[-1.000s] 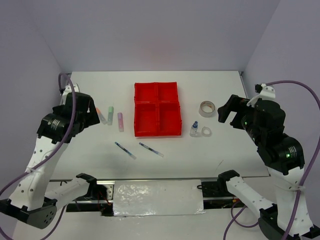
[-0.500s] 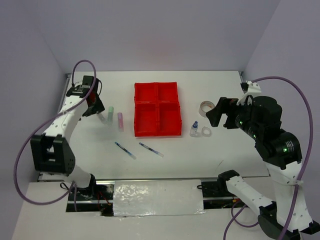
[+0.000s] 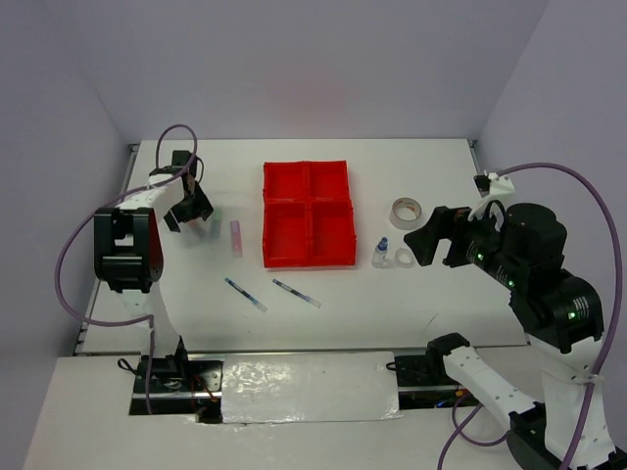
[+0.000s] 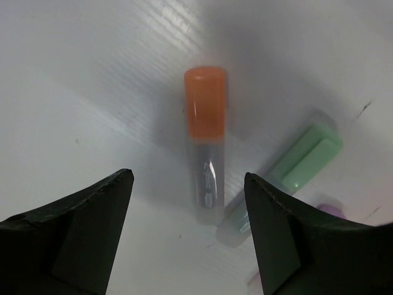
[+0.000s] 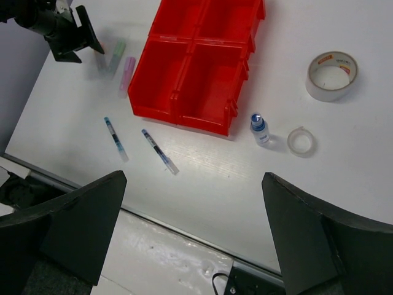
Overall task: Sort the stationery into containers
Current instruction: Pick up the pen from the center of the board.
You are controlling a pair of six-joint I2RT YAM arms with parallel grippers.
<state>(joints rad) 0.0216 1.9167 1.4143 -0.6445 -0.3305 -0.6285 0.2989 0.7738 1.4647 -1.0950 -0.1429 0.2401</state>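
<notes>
My left gripper [image 3: 186, 211] is open, low over the sticks at the table's left. In the left wrist view it [image 4: 187, 175] straddles the orange stick [image 4: 206, 123]. The green stick [image 4: 301, 160] lies just right of it, and the pink stick [image 3: 235, 237] is beyond. The red four-compartment tray [image 3: 309, 201] looks empty. Two thin pens [image 3: 244, 294] [image 3: 296, 293] lie in front of it. The blue-capped bottle [image 3: 380, 253], white ring [image 3: 397, 257] and tape roll [image 3: 406, 223] lie to its right. My right gripper [image 3: 436, 235] is open and empty, high above them.
The right wrist view shows the tray [image 5: 196, 43], both pens [image 5: 115, 138] [image 5: 158, 150], the bottle [image 5: 259, 128], the tape roll [image 5: 319, 89] and the table's near edge with its metal rail [image 5: 184, 227]. Walls close the table on three sides.
My left arm has swung in and reached down over the sticks at the left. My right gripper has tilted and shifted slightly left. No object has moved.
</notes>
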